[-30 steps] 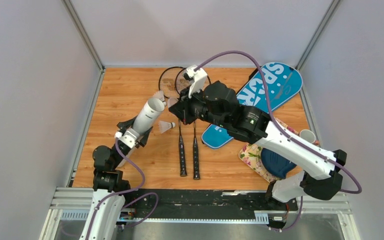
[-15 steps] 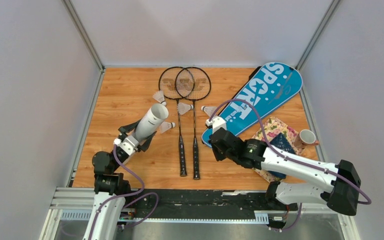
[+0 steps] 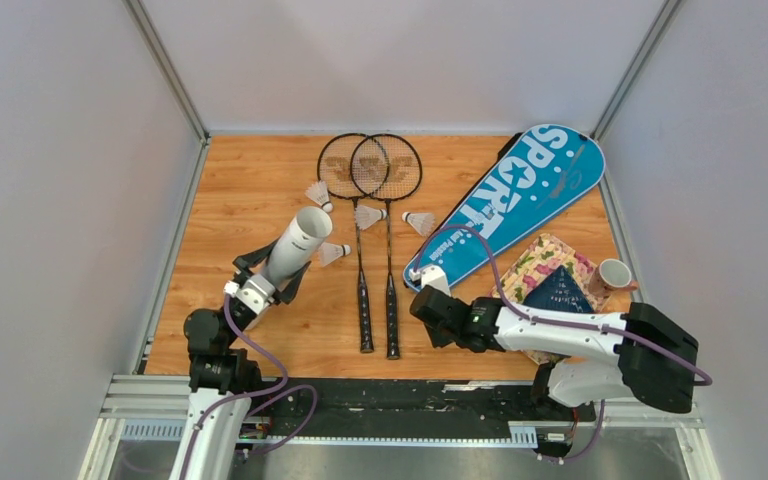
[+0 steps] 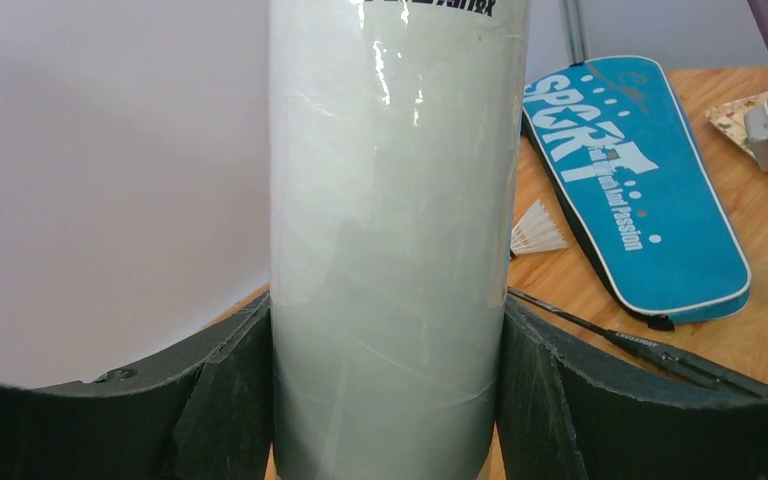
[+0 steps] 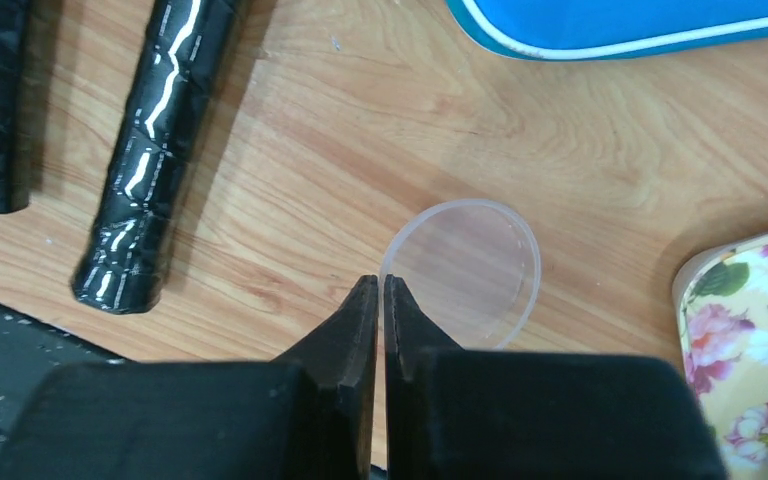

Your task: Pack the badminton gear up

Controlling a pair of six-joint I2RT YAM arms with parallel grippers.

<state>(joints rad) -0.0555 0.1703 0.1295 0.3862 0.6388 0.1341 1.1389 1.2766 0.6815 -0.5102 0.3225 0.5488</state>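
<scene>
My left gripper (image 3: 260, 286) is shut on the long white tube (image 3: 300, 238), which tilts up with its open end toward the rackets; the tube fills the left wrist view (image 4: 390, 230). Two black rackets (image 3: 365, 290) lie side by side mid-table. Four white shuttlecocks lie near them: one (image 3: 317, 192), a second (image 3: 368, 215), a third (image 3: 420, 220), and one (image 3: 332, 253) beside the tube mouth. The blue SPORT cover (image 3: 515, 200) lies at the right. My right gripper (image 5: 381, 282) is empty and almost shut at the rim of a clear round lid (image 5: 470, 270) lying on the wood.
A floral cloth (image 3: 530, 262) with a dark blue object (image 3: 557, 290) on it lies at the right, and a cup (image 3: 612, 273) stands beside it. The racket handles' ends (image 5: 130, 230) lie just left of my right gripper. Walls enclose the table.
My right arm has pulled back from over the rackets to the near edge and come down at the clear lid. The left arm has shifted the tube slightly.
</scene>
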